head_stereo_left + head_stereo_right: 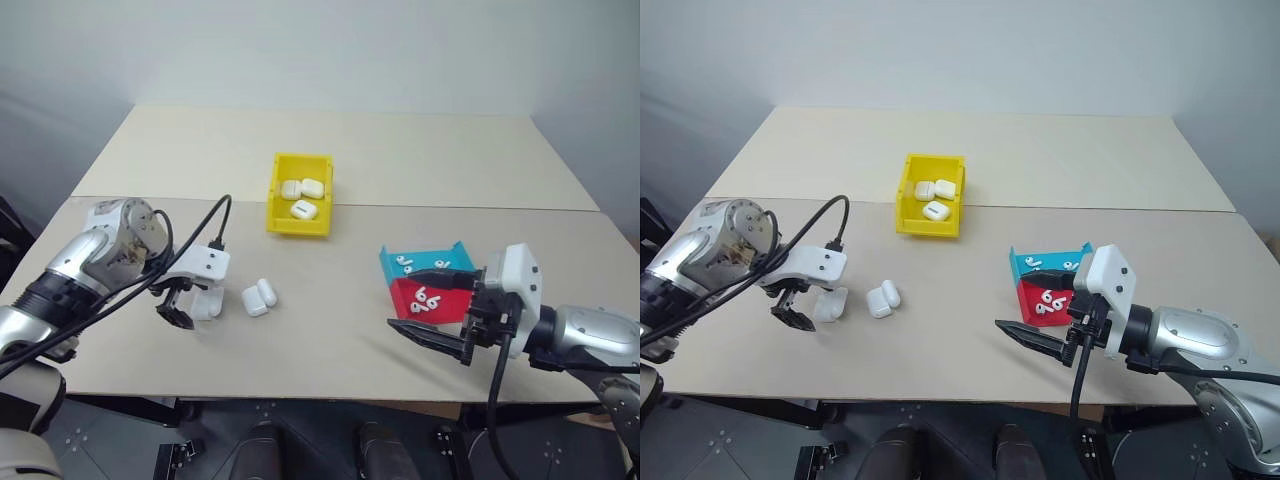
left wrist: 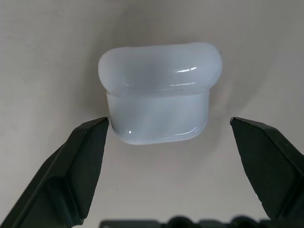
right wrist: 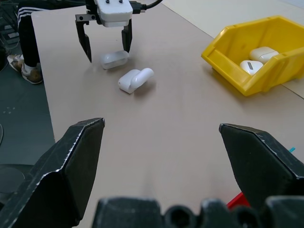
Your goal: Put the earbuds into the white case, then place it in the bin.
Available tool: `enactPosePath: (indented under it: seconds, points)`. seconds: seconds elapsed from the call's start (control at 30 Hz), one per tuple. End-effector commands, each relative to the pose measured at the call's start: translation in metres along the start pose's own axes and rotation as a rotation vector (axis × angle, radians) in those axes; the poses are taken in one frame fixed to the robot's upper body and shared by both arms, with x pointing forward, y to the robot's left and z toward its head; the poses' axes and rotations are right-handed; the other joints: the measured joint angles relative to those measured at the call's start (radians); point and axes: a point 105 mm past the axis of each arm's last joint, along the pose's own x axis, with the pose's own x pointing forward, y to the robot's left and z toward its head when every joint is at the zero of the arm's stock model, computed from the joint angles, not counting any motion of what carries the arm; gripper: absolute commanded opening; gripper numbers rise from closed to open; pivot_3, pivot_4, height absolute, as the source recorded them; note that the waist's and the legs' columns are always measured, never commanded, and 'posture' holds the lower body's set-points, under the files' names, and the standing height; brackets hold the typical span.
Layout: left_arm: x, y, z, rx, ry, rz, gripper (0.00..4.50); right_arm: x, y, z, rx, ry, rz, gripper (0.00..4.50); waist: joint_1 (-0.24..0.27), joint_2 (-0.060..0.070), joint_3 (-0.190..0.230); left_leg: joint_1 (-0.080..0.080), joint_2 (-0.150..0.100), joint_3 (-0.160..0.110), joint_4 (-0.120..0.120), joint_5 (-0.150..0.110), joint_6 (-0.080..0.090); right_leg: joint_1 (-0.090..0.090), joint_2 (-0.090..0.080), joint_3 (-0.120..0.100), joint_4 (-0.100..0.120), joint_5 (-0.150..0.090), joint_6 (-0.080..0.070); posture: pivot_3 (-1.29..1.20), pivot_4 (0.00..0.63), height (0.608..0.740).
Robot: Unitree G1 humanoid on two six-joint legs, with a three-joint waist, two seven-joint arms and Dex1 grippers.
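Observation:
A white case [image 2: 159, 90] lies on the table [image 1: 330, 330] at the front left, apart from the others. My left gripper [image 1: 195, 306] points down over it, open, with one finger [image 2: 85, 156] on each side and a gap to the case. One more white case lies open just right of it. The yellow bin [image 1: 298, 224] stands further back near the middle with three white cases inside. Several earbuds [image 1: 428, 298] lie in the red tray [image 1: 450, 308] and the teal tray [image 1: 385, 262] at the right. My right gripper [image 1: 400, 298] hangs open and empty beside those trays.
The table's front edge runs close below both grippers. A seam between two tabletops crosses under the bin. Open tabletop lies between the loose cases and the trays.

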Motion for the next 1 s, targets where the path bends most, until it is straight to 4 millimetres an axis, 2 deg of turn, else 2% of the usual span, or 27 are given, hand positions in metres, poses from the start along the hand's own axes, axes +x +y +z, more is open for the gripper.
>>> enactPosePath:
  seconds: [0.03, 0.43, 0.53, 0.63, 0.67, 1.0]
  points:
    - [-0.003, 0.001, 0.005, 0.007, -0.01, 0.026, 4.45, -0.001, 0.003, 0.012, -0.059, -0.042, 0.004, 4.5, 0.0, 0.0, 0.0, 0.0, 0.0, 0.0, 0.0, 0.0, 0.0, 0.0, 0.0, 0.0, 0.0, 0.0, 0.0, 0.0, 0.15, 0.74]
    - [0.003, 0.002, 0.007, 0.007, -0.021, 0.08, 4.45, -0.002, 0.005, 0.012, -0.061, -0.04, 0.01, 4.5, 0.002, 0.0, 0.0, 0.001, 0.0, 0.0, 0.0, 0.0, 0.0, 0.001, 0.0, 0.0, 0.0, 0.0, 0.0, 0.0, 0.15, 0.74]
    - [0.004, 0.001, 0.008, 0.02, -0.031, 0.084, 3.85, -0.002, 0.005, 0.011, -0.063, -0.038, 0.012, 4.5, 0.002, 0.0, 0.0, 0.001, 0.0, 0.0, 0.0, 0.0, 0.0, 0.001, 0.0, 0.0, 0.001, 0.0, 0.0, 0.0, 0.15, 0.74]
    - [0.005, 0.0, 0.008, 0.015, -0.034, 0.086, 2.92, -0.002, 0.005, 0.011, -0.063, -0.035, 0.014, 4.5, 0.001, 0.0, 0.0, 0.001, 0.0, 0.0, 0.0, 0.0, 0.0, 0.001, 0.0, 0.0, 0.001, 0.0, 0.0, 0.0, 0.15, 0.74]
    - [0.005, -0.001, 0.007, 0.016, -0.035, 0.084, 2.77, -0.002, 0.006, 0.01, -0.063, -0.033, 0.015, 4.5, 0.001, 0.0, 0.0, 0.001, 0.0, 0.0, 0.0, 0.0, 0.0, 0.001, 0.0, 0.0, 0.001, 0.0, 0.0, 0.0, 0.15, 0.74]
    - [-0.011, -0.007, -0.005, -0.02, -0.056, 0.119, 2.77, -0.004, 0.007, 0.007, -0.063, -0.027, 0.019, 4.5, -0.005, 0.0, 0.0, 0.001, 0.0, 0.0, 0.0, 0.0, 0.0, 0.0, 0.0, 0.0, 0.001, 0.0, 0.0, 0.0, 0.15, 0.74]
